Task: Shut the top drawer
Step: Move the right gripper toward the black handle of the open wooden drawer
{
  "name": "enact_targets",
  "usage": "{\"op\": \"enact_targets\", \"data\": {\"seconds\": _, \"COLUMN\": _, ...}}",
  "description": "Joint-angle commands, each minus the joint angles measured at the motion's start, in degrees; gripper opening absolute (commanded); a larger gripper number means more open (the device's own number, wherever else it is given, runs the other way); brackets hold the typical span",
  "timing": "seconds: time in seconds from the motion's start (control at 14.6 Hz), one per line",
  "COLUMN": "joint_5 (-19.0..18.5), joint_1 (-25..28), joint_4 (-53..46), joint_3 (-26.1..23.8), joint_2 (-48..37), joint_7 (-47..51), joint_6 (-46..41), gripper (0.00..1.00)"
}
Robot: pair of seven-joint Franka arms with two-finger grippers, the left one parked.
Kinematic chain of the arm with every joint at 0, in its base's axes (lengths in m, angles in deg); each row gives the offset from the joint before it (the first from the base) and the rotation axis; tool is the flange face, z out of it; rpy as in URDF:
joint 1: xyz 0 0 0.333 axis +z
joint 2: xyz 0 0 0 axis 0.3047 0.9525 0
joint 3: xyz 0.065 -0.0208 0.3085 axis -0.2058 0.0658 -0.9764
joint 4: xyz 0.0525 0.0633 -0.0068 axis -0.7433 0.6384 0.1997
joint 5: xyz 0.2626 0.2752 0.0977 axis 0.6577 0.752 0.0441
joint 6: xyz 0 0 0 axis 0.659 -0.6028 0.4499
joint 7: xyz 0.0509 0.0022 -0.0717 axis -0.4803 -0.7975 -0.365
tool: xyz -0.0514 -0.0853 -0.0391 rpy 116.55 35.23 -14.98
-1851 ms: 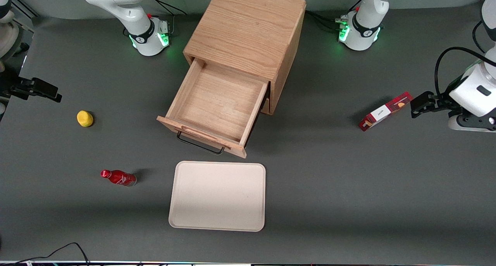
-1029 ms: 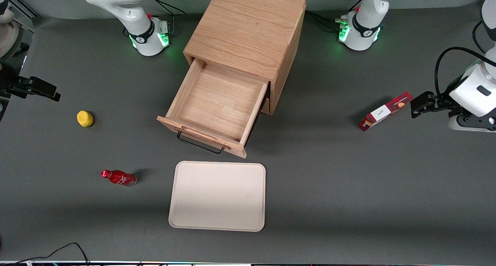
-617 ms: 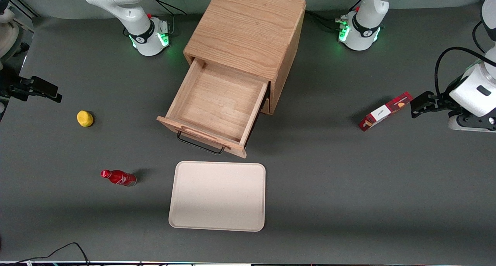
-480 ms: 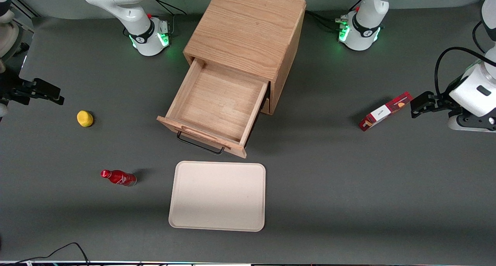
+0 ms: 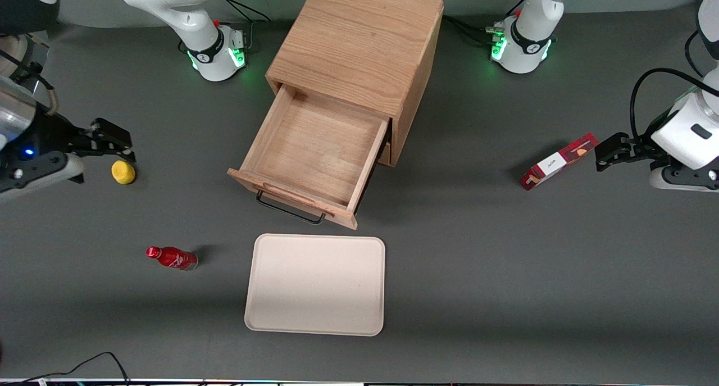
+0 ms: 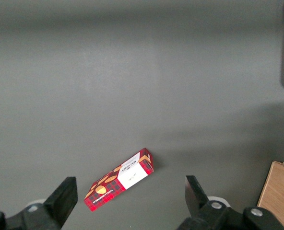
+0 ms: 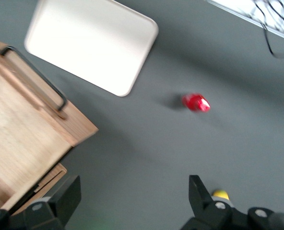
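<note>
Front view has my gripper hanging with fingers spread over the dark grey table, high above the yellow ball, at the working arm's end. My arm reaches in high from that edge. Well apart, the top drawer stands pulled out of the cabinet, empty.

Even overhead light, soft shadows, wrist view blurred.
</note>
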Motion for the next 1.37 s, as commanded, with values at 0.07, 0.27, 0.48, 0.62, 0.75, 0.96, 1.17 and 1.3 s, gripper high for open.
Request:
{"op": "enact_targets", "data": {"seconds": 0.07, "joint_5": 0.1, "joint_1": 1.0, "joint_4": -8.3, "joint_3": -4.8, "joint_2": 7.0, "joint_7": -2.1, "joint_6": 1.9, "gripper": 1.00}}
{"op": "enact_targets", "data": {"seconds": 0.27, "joint_5": 0.0, "joint_1": 3.7, "joint_4": -8.3, "joint_3": -5.6, "joint_2": 8.8, "joint_7": -3.1, "joint_6": 4.6, "gripper": 1.00}}
{"op": "enact_targets", "data": {"seconds": 0.48, "joint_5": -5.6, "joint_1": 5.3, "joint_4": -8.2, "joint_3": -8.8, "joint_2": 9.3, "joint_7": -14.7, "joint_6": 4.6, "gripper": 1.00}}
{"op": "enact_targets", "data": {"seconds": 0.62, "joint_5": -6.8, "joint_1": 5.2, "joint_4": -8.1, "joint_3": -9.6, "joint_2": 10.7, "joint_7": -22.0, "joint_6": 4.6, "gripper": 1.00}}
{"op": "enact_targets", "data": {"seconds": 0.75, "joint_5": -6.7, "joint_1": 5.3, "joint_4": -8.2, "joint_3": -9.6, "joint_2": 12.2, "joint_7": -32.6, "joint_6": 5.1, "gripper": 1.00}}
{"op": "enact_targets", "data": {"seconds": 0.96, "joint_5": -4.9, "joint_1": 4.2, "joint_4": -7.9, "joint_3": -10.9, "joint_2": 12.3, "joint_7": -37.2, "joint_6": 5.8, "gripper": 1.00}}
{"op": "enact_targets", "data": {"seconds": 1.17, "joint_5": 2.7, "joint_1": 3.9, "joint_4": -7.5, "joint_3": -10.7, "joint_2": 15.1, "joint_7": -36.8, "joint_6": 8.3, "gripper": 1.00}}
{"op": "enact_targets", "data": {"seconds": 1.3, "joint_5": 5.7, "joint_1": 3.2, "joint_4": -7.5, "joint_3": -10.4, "joint_2": 16.5, "joint_7": -34.7, "joint_6": 9.6, "gripper": 1.00}}
